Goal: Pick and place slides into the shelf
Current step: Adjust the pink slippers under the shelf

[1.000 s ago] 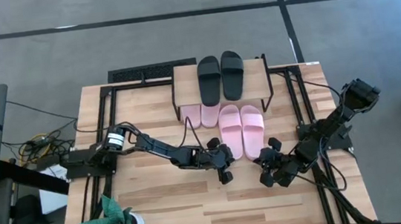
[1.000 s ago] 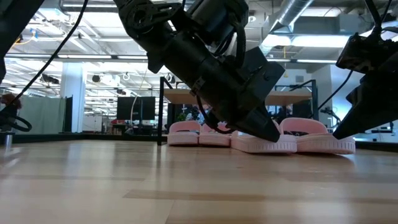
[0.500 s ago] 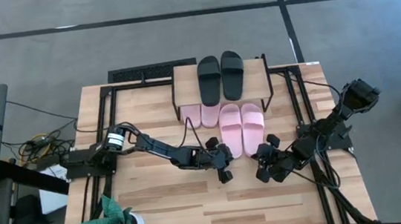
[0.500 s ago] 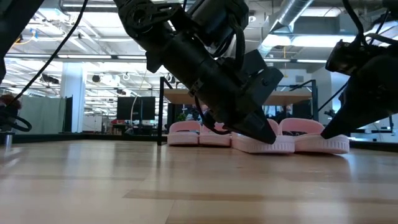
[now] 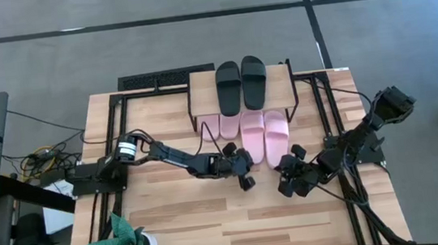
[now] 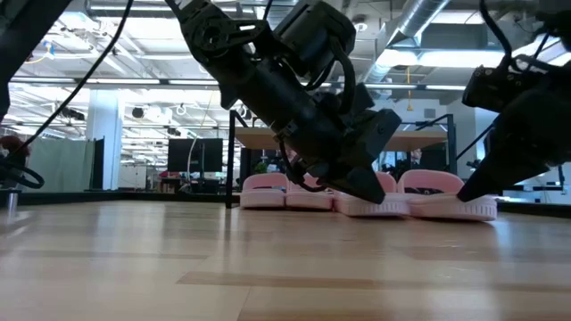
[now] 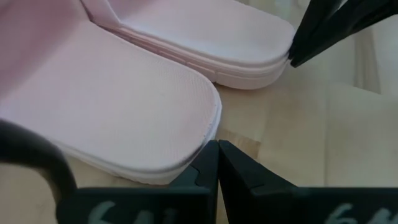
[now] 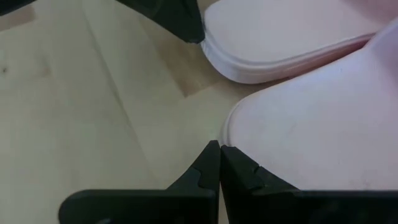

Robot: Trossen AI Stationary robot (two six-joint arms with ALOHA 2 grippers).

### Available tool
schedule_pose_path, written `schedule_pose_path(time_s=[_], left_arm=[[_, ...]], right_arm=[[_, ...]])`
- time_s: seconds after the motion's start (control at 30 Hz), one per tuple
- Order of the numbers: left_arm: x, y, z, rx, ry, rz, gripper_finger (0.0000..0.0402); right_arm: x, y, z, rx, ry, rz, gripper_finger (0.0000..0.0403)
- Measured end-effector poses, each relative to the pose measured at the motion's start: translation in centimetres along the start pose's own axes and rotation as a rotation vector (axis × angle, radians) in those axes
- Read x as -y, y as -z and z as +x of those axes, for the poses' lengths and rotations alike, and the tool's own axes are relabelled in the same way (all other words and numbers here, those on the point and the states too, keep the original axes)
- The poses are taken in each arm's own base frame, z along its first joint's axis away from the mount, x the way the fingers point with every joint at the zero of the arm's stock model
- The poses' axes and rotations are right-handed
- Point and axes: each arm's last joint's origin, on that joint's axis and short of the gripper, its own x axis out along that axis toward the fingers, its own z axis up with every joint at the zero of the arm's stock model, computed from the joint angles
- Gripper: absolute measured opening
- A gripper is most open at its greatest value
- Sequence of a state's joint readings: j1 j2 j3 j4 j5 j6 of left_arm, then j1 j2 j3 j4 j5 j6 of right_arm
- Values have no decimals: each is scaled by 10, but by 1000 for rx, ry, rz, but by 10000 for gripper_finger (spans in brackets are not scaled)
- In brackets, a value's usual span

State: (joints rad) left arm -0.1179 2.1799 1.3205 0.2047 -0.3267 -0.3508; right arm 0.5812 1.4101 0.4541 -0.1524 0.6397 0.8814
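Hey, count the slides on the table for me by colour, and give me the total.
Black slides: 2, side by side on top of the shelf
Pink slides: 4, on the table at the shelf's front edge
Total: 6 slides

Left dark two-finger tool [image 5: 245, 178] low, fingers pressed together, arm stretched inward. Right dark two-finger tool [image 5: 285, 186] low, fingers together, arm angled inward.
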Motion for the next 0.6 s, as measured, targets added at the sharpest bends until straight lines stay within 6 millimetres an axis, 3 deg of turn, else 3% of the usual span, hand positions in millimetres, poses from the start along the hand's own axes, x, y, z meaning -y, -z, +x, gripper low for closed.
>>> schedule_pose_path(time_s=[0.6], left_arm=[[-23, -8, 7, 0, -41, -29, 0]], right_arm=[[26, -12, 16, -79, 135, 21, 0]])
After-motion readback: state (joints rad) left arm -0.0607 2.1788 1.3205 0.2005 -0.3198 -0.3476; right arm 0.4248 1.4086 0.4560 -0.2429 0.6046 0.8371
